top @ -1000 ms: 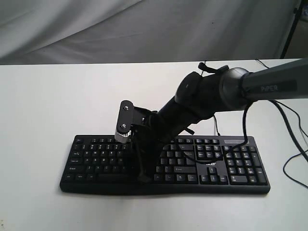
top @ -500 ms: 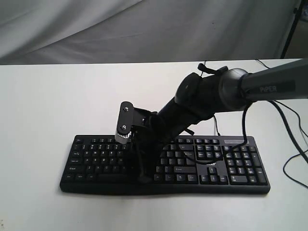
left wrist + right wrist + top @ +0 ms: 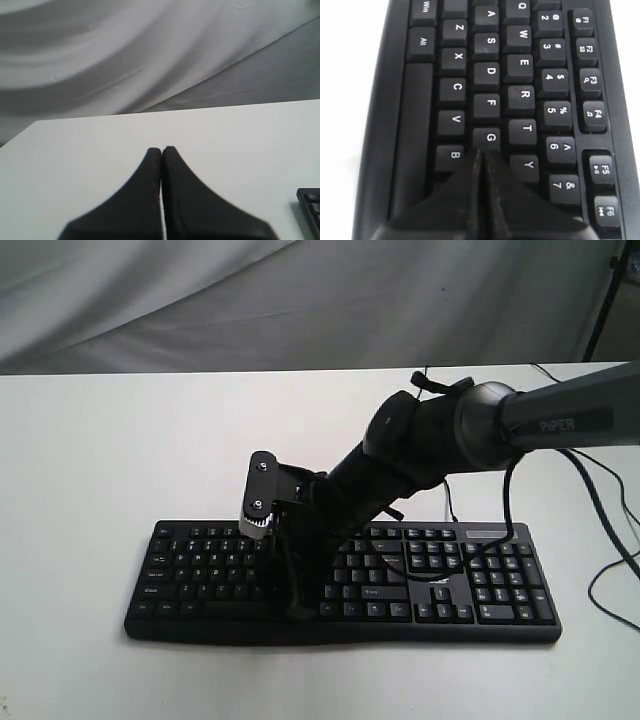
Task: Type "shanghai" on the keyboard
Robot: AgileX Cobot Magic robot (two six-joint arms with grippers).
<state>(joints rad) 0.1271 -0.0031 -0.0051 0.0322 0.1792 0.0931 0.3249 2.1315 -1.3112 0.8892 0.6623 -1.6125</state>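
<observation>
The black keyboard (image 3: pixel 200 570) lies flat on the white table, near its front edge. My right gripper (image 3: pixel 296 614) reaches across from the right and points steeply down onto the letter keys. In the right wrist view the keyboard (image 3: pixel 490 75) fills the frame. There the right gripper (image 3: pixel 483 151) is shut, with its tips at the near edge of the G key (image 3: pixel 491 137), between B and Y. The key under the fingers is hidden. My left gripper (image 3: pixel 161 148) is shut and empty over bare table. A corner of the keyboard (image 3: pixel 311 200) shows at the edge of the left wrist view.
The white table (image 3: pixel 100 440) extends to the left and behind the keyboard. Thin black cables (image 3: pixel 610 570) trail over the table at the right. A grey cloth backdrop (image 3: pixel 300 300) hangs behind. A dark stand leg (image 3: pixel 605 300) stands at the far right.
</observation>
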